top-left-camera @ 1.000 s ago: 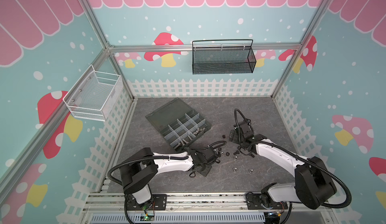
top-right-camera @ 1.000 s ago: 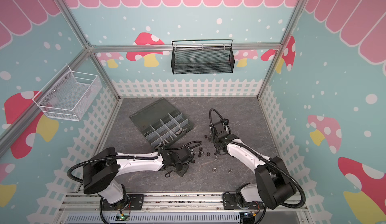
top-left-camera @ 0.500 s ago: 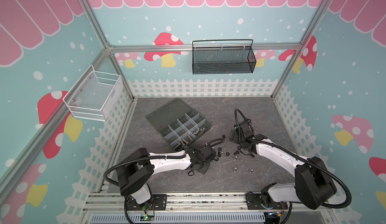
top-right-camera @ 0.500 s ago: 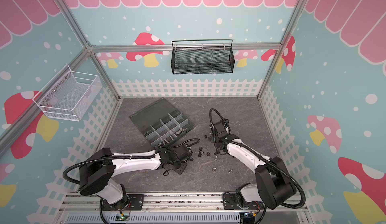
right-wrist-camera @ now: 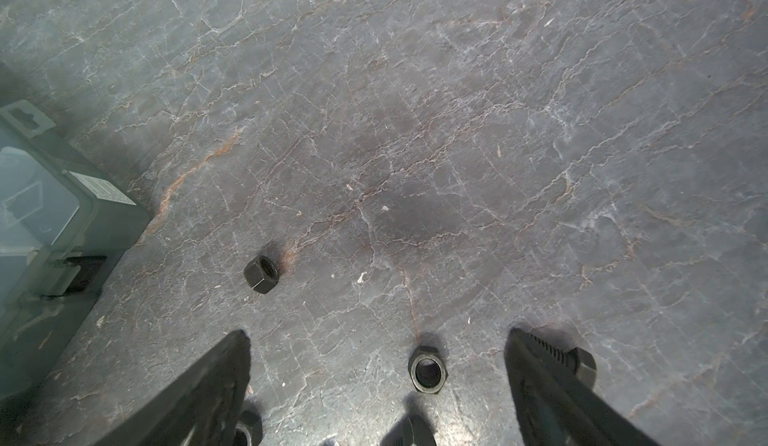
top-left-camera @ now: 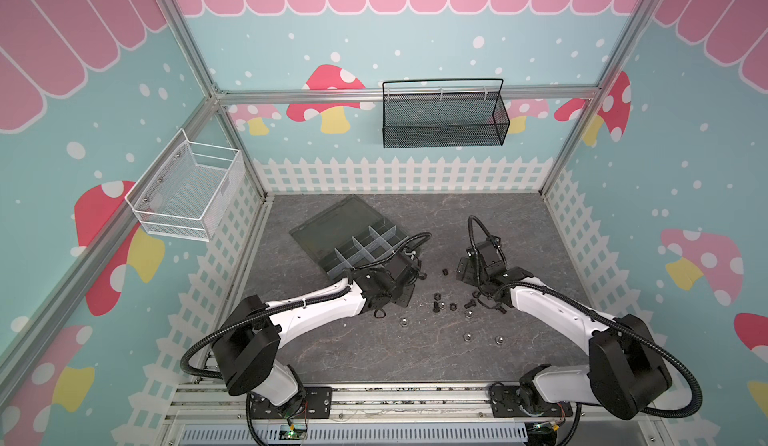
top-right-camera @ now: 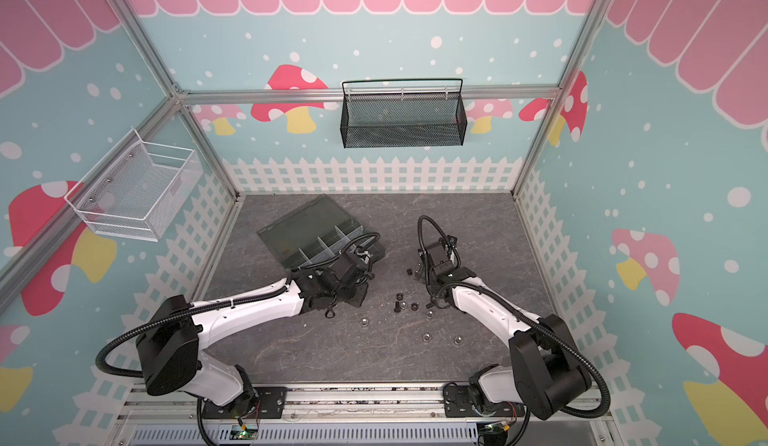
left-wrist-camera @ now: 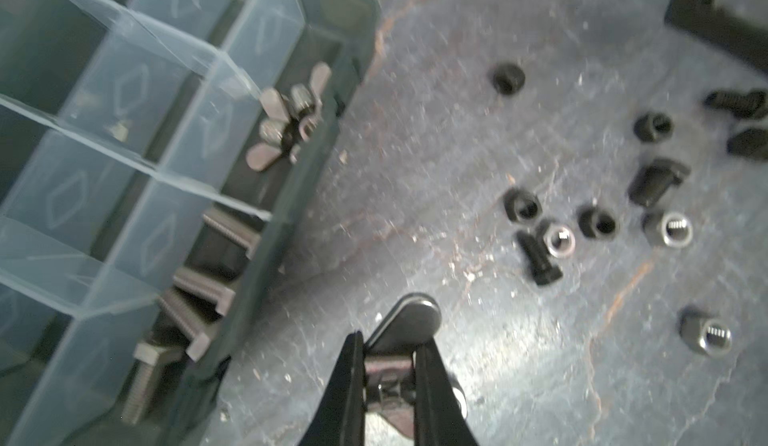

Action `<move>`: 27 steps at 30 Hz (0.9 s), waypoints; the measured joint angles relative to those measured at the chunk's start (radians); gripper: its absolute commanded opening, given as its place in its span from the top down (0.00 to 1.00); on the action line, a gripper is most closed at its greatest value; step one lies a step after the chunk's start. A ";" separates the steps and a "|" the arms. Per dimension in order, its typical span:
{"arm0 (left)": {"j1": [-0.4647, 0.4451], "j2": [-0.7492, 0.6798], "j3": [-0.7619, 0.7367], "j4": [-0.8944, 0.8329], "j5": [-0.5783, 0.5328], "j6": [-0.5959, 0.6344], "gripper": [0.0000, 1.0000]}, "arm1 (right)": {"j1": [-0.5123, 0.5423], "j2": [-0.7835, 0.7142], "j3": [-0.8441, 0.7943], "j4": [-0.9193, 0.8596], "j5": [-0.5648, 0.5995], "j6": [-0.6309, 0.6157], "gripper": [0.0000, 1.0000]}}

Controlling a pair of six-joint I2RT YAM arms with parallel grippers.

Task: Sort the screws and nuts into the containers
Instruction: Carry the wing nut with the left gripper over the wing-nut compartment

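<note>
We had the left gripper (left-wrist-camera: 388, 352) clenched on a silver winged nut (left-wrist-camera: 409, 319). Over the last second that arm swung off the loose pile (top-left-camera: 443, 305) and up toward the organiser (left-wrist-camera: 316, 174). In the wrist view the nut sat just beside the box's near wall, not yet over it. So we read it as: pick done, carry under way, drop pending.

The likely target was the corner compartment (left-wrist-camera: 320, 59), which already held winged nuts (left-wrist-camera: 286, 124). The one next to it held silver screws (left-wrist-camera: 199, 294), so we'd have to clear the wall and stay off that divider. The wrist view was blurred, so we couldn't judge height over the table (right-wrist-camera: 415, 132).

The right gripper (right-wrist-camera: 378, 336) hadn't moved. Its jaws were spread wide and low, with a black nut (right-wrist-camera: 428, 372) on the table between them and nothing held. A black screw (right-wrist-camera: 579, 365) lay just outside one finger. Plenty of black and silver pieces were still unsorted.
</note>
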 measured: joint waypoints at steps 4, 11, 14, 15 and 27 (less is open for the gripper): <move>0.077 0.065 0.106 0.042 0.011 0.037 0.94 | 0.000 -0.010 0.000 0.000 0.000 0.004 0.03; 0.158 0.181 0.205 0.068 0.040 0.087 0.94 | 0.000 -0.036 -0.014 -0.001 0.001 0.019 0.04; 0.191 0.227 0.221 0.069 0.061 0.090 0.94 | 0.000 -0.036 -0.017 -0.003 0.003 0.021 0.04; 0.201 0.240 0.224 0.069 0.068 0.091 0.94 | 0.000 -0.036 -0.017 -0.003 0.003 0.021 0.04; 0.232 0.335 0.251 0.068 0.107 0.122 0.91 | 0.000 -0.045 -0.017 -0.004 0.006 0.022 0.04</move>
